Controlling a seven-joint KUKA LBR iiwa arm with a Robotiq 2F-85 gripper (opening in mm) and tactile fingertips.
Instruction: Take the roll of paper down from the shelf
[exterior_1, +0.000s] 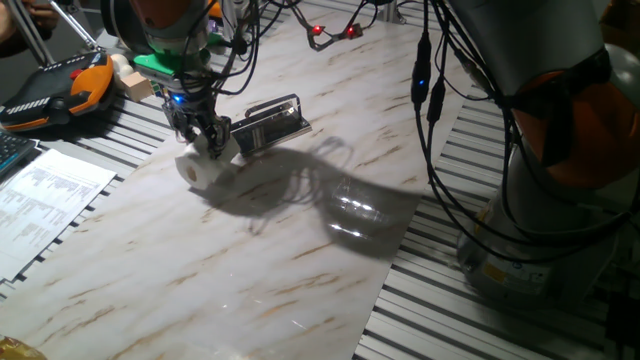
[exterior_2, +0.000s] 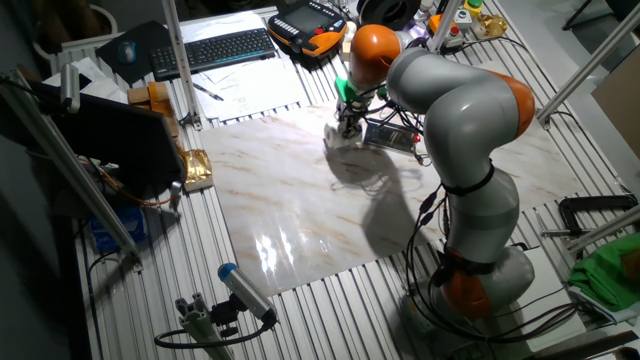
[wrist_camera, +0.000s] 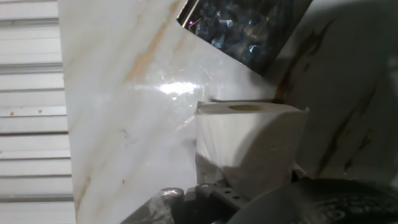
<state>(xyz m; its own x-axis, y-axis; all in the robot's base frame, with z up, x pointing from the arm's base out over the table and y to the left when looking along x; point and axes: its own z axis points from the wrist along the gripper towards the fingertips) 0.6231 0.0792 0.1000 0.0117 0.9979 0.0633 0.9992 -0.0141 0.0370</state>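
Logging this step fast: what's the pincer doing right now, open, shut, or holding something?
Pincer: shut on the roll of paper, which is off the shelf and beside it on the marble board.

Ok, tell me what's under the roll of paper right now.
The roll of paper sits off the shelf, on or just above the marbled tabletop, with the gripper at it. Whether it touches the top can't be seen; the roll hides the spot beneath.

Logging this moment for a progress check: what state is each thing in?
roll of paper: off the shelf, on the marble board, lying on its side.
shelf: nothing on it, beside the roll.
gripper: low at the roll; closed on it.
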